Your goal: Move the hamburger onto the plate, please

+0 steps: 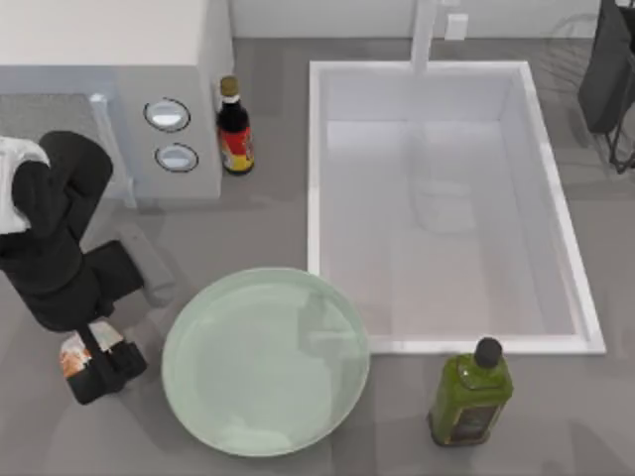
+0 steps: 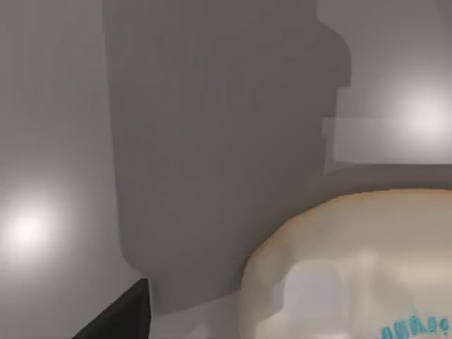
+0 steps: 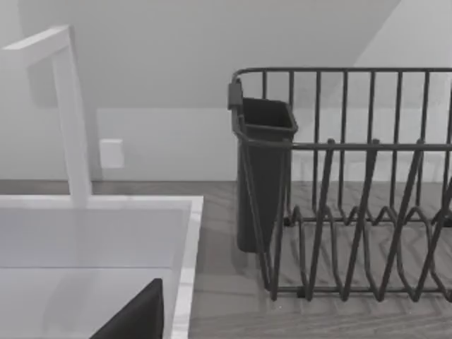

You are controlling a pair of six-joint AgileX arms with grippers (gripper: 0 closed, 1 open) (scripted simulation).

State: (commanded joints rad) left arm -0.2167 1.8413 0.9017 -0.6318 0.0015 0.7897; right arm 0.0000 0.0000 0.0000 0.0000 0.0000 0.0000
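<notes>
The hamburger (image 1: 71,354), a cream lump with orange-red patches, lies on the counter at the front left, partly under my left gripper (image 1: 101,362). In the left wrist view the hamburger (image 2: 353,272) looms close, and a gap separates it from the one dark finger (image 2: 116,318) that shows, so the gripper is open around it. The plate (image 1: 266,362), a large pale green dish, sits just right of the gripper and holds nothing. My right arm (image 1: 605,64) stays parked out of the top view, off to the right.
A white sink basin (image 1: 446,203) fills the right half, with its faucet (image 3: 70,113) behind. A soy sauce bottle (image 1: 234,127) stands by the grey appliance (image 1: 119,89). A green oil bottle (image 1: 471,395) stands front right. A dark dish rack (image 3: 353,191) stands beyond the sink.
</notes>
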